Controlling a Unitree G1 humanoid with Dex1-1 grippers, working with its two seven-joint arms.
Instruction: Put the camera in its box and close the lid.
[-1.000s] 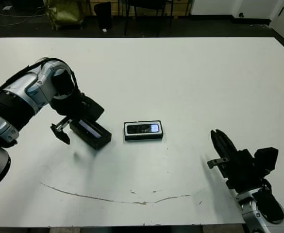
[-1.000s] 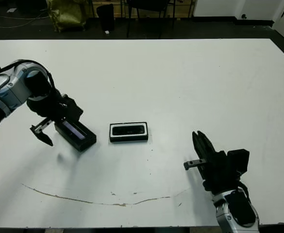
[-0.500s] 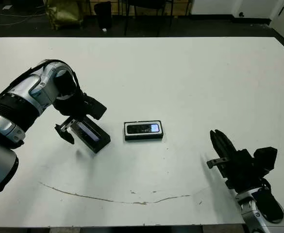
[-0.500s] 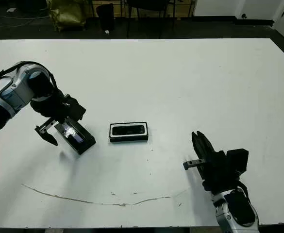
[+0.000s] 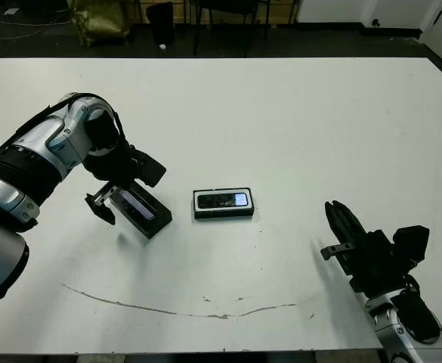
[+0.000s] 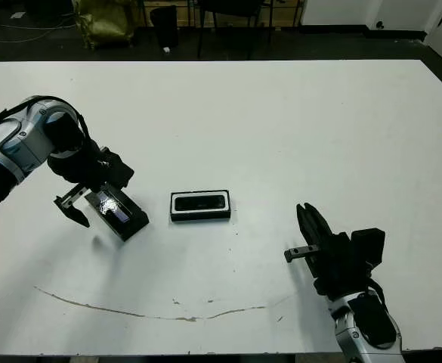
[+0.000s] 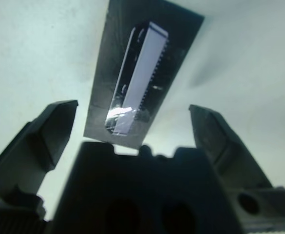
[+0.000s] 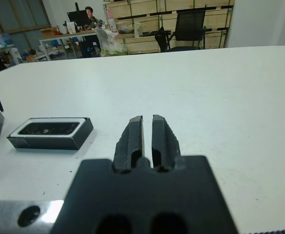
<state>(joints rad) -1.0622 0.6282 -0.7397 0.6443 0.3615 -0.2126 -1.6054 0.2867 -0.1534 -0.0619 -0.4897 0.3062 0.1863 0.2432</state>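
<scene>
Nearest, by the bench's front edge toward its right corner, the right jaws [image 5: 340, 227] sit idle, pressed together and pinching nothing, pointing up the bench.

Further in, about mid-bench and a little left of centre, lies the box [image 5: 223, 203], its long axis running left to right. The camera [image 5: 222, 200] already rests inside it, black against the white lining, its bluish screen at the right end. So the first half of the task looks done; the lid [image 5: 140, 207] is what remains.

The lid sits just left of the box, near it but apart, its long axis running diagonally from far-left to near-right. It appears tipped up off the bench at the end by the gripper, though that is hard to confirm. The left jaws [image 5: 107, 201] are spread wide on either side of the lid's far-left end; the wrist view shows both fingers [image 7: 45, 136] clear of its edges, so nothing is pinched.

The left arm is plainly the one nearer the lid. The coming move likely needs the jaws to take the lid, turn its long axis parallel to the box's, and carry it right.
</scene>
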